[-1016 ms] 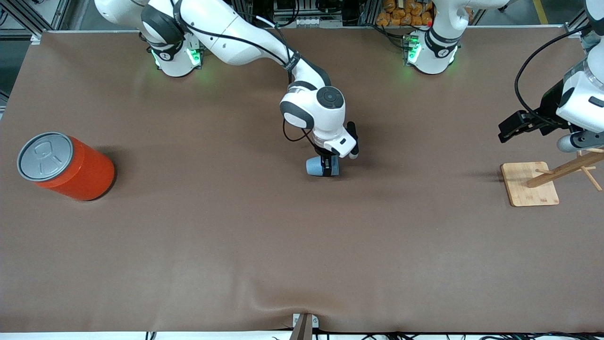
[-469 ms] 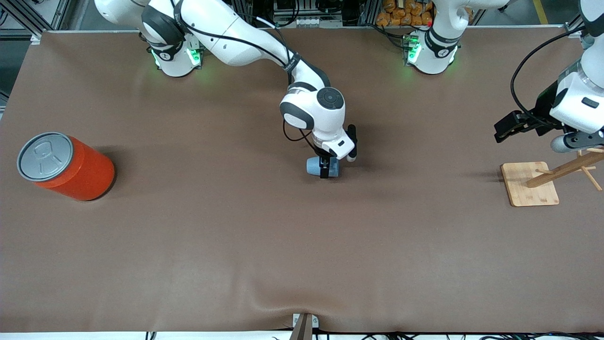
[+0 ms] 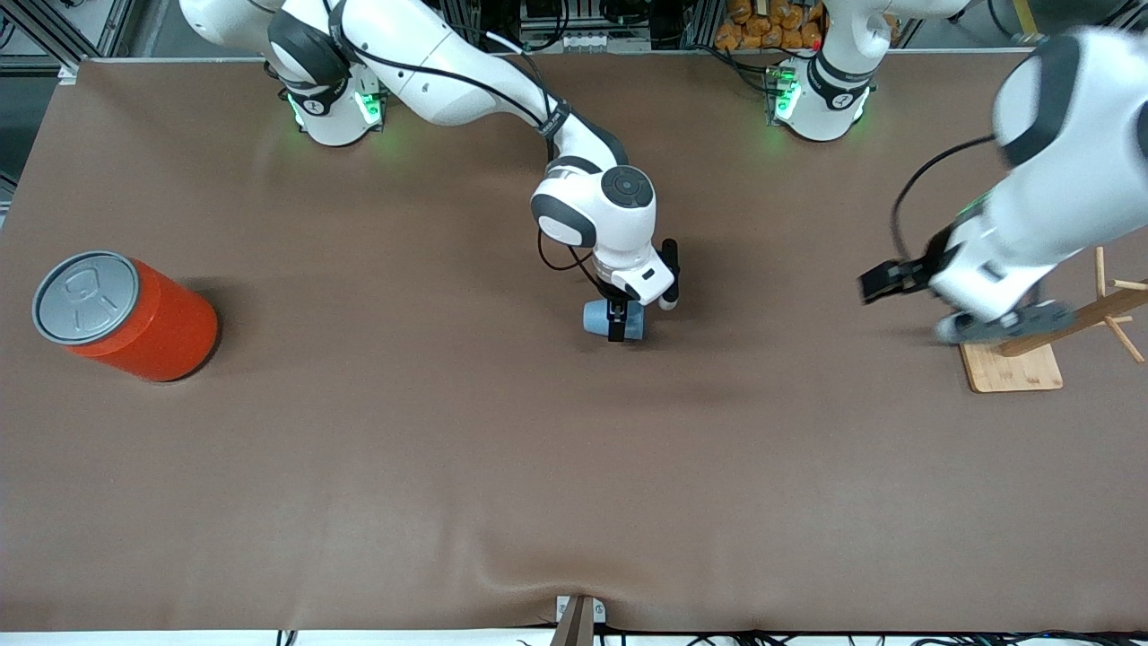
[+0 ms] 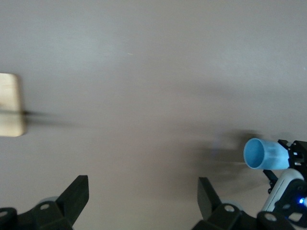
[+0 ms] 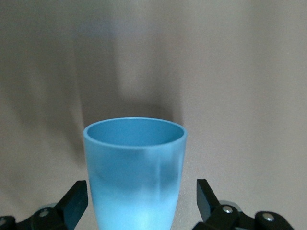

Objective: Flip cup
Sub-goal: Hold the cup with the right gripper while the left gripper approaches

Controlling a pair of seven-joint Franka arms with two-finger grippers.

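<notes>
Small light-blue tapered plastic cup [image 3: 603,318] is lying sideways mid-table between the right gripper [image 3: 617,320]'s spread fingers; left gripper [image 4: 141,203], fingers spread, is hovering near a wooden stand [image 3: 1013,368]

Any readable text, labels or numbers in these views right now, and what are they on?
No text can be read in any view.
cup: plain light blue, no print.
orange can: grey lid shows only embossed pull-tab shapes, no words.
wooden stand: bare wood, no marks.
Round marks on the arm bases by the green lights: too small to read.
</notes>
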